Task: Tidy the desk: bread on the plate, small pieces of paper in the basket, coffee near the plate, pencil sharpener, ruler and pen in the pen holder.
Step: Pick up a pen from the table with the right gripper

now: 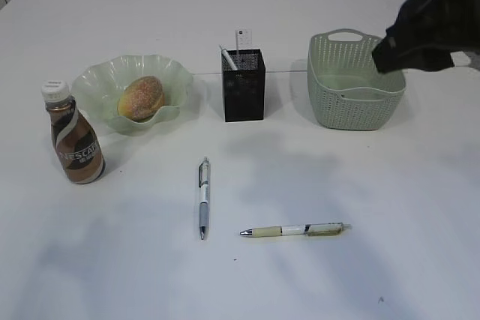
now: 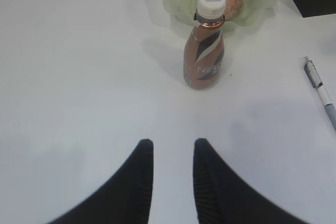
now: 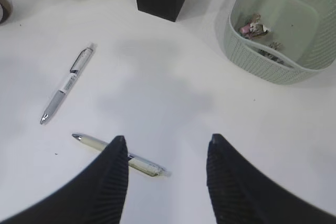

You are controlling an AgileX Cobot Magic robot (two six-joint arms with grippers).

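Observation:
The bread [image 1: 141, 98] lies in the wavy green plate [image 1: 97, 84]. The coffee [image 1: 75, 144] stands upright just left of the plate and ahead of my left gripper [image 2: 173, 145], which is open and empty above the desk [image 1: 360, 185]. The ruler [image 1: 243, 38] sticks up from the black pen holder [image 1: 243, 88]. Two pens lie loose: a silver one [image 1: 203, 198] and a pale green one [image 1: 296, 230]. My right gripper [image 3: 167, 140] hangs open above the desk. Small pieces of paper [image 3: 252, 27] lie in the basket [image 3: 247, 59]. The pencil sharpener is out of view.
My right arm [image 1: 431, 24] shows as a dark blur above the basket's [image 1: 352, 103] right rim. The silver pen [image 3: 67, 83] lies left of the right gripper. The desk's far edge runs along the back wall.

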